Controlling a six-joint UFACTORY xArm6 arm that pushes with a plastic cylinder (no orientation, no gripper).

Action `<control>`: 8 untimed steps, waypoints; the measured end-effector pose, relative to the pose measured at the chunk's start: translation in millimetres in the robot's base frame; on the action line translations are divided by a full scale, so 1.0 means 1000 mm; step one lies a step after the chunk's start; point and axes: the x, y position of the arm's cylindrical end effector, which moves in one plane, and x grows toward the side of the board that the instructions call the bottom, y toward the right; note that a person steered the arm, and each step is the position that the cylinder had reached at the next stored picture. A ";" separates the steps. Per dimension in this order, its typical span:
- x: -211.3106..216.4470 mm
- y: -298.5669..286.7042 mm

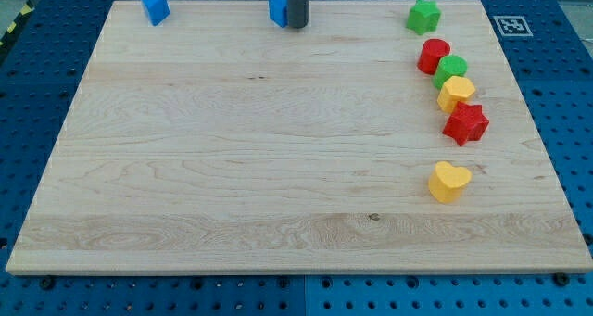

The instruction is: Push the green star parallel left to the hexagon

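Note:
The green star [422, 16] lies near the top right of the wooden board [232, 168]. Below it a close chain of blocks runs down the right side: a red block [433, 55], a rounded green block [452, 69], a yellow hexagon [456, 93] and a red star [465, 123]. My tip [296, 25] stands at the board's top edge, touching or just right of a blue block [277, 8]. It is well to the left of the green star.
Another blue block [155, 7] sits at the top left. A yellow heart [449, 181] lies alone lower right. A black-and-white marker [510, 25] is at the board's top right corner. A blue pegboard surrounds the board.

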 end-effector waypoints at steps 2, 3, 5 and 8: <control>0.072 0.086; 0.076 0.099; 0.050 0.106; 0.037 0.206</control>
